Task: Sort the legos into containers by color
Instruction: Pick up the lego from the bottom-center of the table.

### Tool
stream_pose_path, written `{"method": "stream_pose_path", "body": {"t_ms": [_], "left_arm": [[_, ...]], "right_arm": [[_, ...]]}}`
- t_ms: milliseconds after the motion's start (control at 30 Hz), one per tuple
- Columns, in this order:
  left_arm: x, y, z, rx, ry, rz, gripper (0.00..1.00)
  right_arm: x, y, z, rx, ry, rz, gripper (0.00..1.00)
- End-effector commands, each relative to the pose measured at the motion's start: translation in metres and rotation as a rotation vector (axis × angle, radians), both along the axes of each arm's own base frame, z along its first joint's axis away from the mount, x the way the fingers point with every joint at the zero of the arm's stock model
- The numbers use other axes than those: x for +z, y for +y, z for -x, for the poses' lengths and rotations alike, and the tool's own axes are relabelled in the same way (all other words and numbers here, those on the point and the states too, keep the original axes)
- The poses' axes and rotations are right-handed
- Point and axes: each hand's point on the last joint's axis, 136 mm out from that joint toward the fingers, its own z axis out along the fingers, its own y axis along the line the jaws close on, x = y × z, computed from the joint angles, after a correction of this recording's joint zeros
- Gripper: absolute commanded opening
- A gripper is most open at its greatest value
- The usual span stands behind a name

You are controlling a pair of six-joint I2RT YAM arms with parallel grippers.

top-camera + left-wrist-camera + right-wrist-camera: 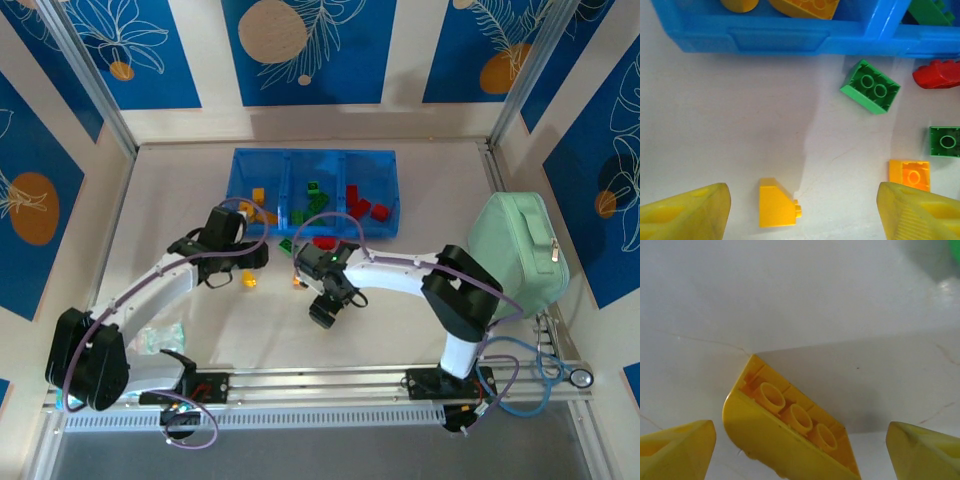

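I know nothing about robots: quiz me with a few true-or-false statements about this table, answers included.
1. The red bricks in the tray lie in its right-hand compartment. True.
2. Every green brick is already in the tray. False: a green brick lies on the table outside it.
3. The left gripper clamps a yellow brick. False: it is open; a sloped yellow brick lies untouched between its fingers.
4. The long yellow brick at the right gripper lies hollow side up. True.

A red brick [939, 74] and a dark green brick [945, 141] are cut off by the left wrist view's right edge. A long yellow brick [790, 435] is cropped at the right wrist view's bottom; a green shape [954, 252] there is blurred.
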Motion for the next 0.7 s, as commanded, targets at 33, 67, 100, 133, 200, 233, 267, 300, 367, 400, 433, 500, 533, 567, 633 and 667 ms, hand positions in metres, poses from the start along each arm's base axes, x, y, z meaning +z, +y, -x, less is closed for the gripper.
{"method": "stream_pose_path", "body": {"t_ms": [33, 67, 100, 133, 200, 233, 267, 300, 367, 400, 433, 500, 533, 567, 633, 667], "left_arm": [[0.0, 0.01, 0.0, 0.043, -0.013, 0.011, 0.77], [-0.001, 0.011, 0.001, 0.044, -0.012, 0.011, 0.77], [-0.001, 0.012, 0.001, 0.046, -0.012, 0.011, 0.77], [-0.002, 0.012, 0.001, 0.047, -0.008, 0.009, 0.77], [-0.003, 0.014, 0.002, 0.048, -0.009, 0.006, 0.77], [-0.003, 0.015, 0.002, 0.05, -0.009, 0.004, 0.77], [-0.004, 0.016, 0.003, 0.052, -0.008, 0.003, 0.77], [-0.004, 0.017, 0.003, 0.057, -0.009, 0.0, 0.77], [-0.006, 0.02, 0.004, 0.061, -0.009, -0.002, 0.77], [-0.006, 0.02, 0.005, 0.062, -0.008, -0.002, 0.77], [-0.007, 0.021, 0.005, 0.066, -0.007, -0.001, 0.76], [-0.009, 0.022, 0.007, 0.071, -0.003, -0.001, 0.76], [-0.01, 0.023, 0.008, 0.074, 0.0, 0.0, 0.76], [-0.01, 0.024, 0.009, 0.078, 0.0, 0.0, 0.76], [-0.01, 0.026, 0.011, 0.087, -0.013, 0.003, 0.75], [-0.01, 0.026, 0.012, 0.091, -0.021, 0.012, 0.74]], "right_arm": [[-0.002, 0.003, -0.003, 0.023, -0.01, 0.049, 0.84], [-0.004, 0.003, -0.003, 0.024, -0.009, 0.059, 0.82], [-0.005, 0.004, -0.002, 0.027, -0.006, 0.065, 0.78], [-0.007, 0.004, -0.002, 0.031, -0.007, 0.072, 0.74], [-0.008, 0.006, -0.001, 0.037, -0.008, 0.074, 0.68], [-0.008, 0.006, 0.0, 0.04, -0.007, 0.075, 0.63], [-0.008, 0.006, 0.001, 0.042, -0.009, 0.076, 0.59], [-0.007, 0.006, 0.0, 0.041, -0.012, 0.076, 0.54], [-0.004, 0.006, -0.001, 0.043, -0.018, 0.074, 0.46], [-0.002, 0.007, -0.001, 0.045, -0.021, 0.071, 0.42], [0.0, 0.008, -0.001, 0.045, -0.021, 0.066, 0.37], [0.007, 0.012, -0.003, 0.043, -0.029, 0.048, 0.28], [0.012, 0.016, -0.004, 0.042, -0.031, 0.031, 0.23], [0.017, 0.02, -0.005, 0.039, -0.033, 0.013, 0.21], [0.03, 0.031, -0.012, 0.026, -0.041, -0.042, 0.19], [0.037, 0.037, -0.017, 0.019, -0.049, -0.067, 0.19]]}}
